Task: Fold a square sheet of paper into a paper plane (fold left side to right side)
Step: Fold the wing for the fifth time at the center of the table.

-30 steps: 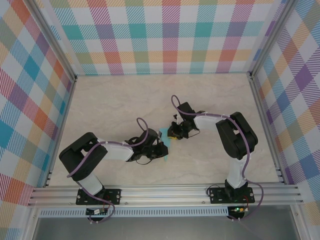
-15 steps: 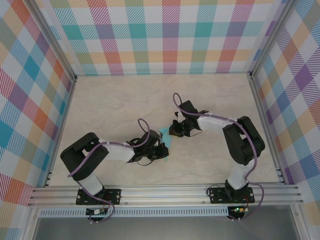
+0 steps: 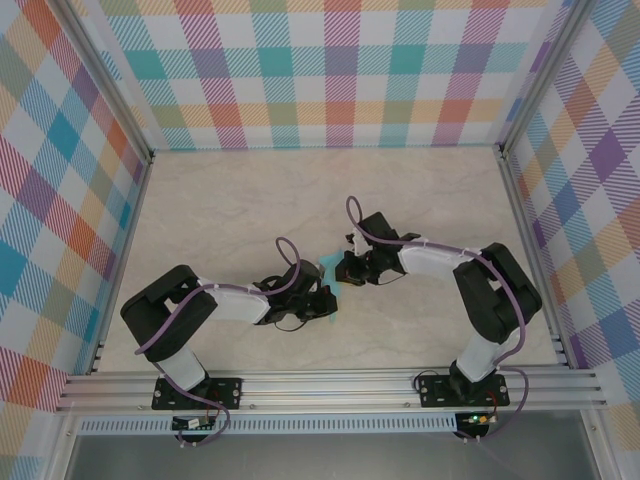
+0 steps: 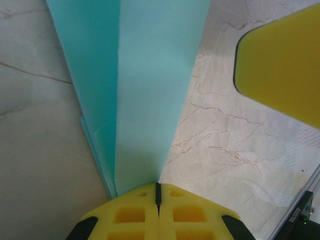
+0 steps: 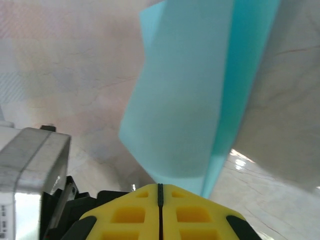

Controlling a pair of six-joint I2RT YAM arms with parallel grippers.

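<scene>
- Paper plane (image 3: pixel 329 266): a narrow turquoise strip of stacked layers at mid-table, slightly right of centre, running near to far between the two grippers.
- Left gripper (image 4: pixel 158 192): yellow pads pressed together, pinching the near end of the plane at the seam.
- Right gripper (image 5: pixel 160 189): pads likewise closed on the far end, where the paper bows a bit.
- I can't tell if the strip is fully off the table (image 3: pixel 250 200).
- My read of the step: both ends are gripped, ready to bring the left side over to the right.
- To do it well, I move both wrists together and don't pull them apart, since thin paper tears.
- I line up the long edges before pressing any crease.
- I let go one end at a time so the layers don't spring open.
</scene>
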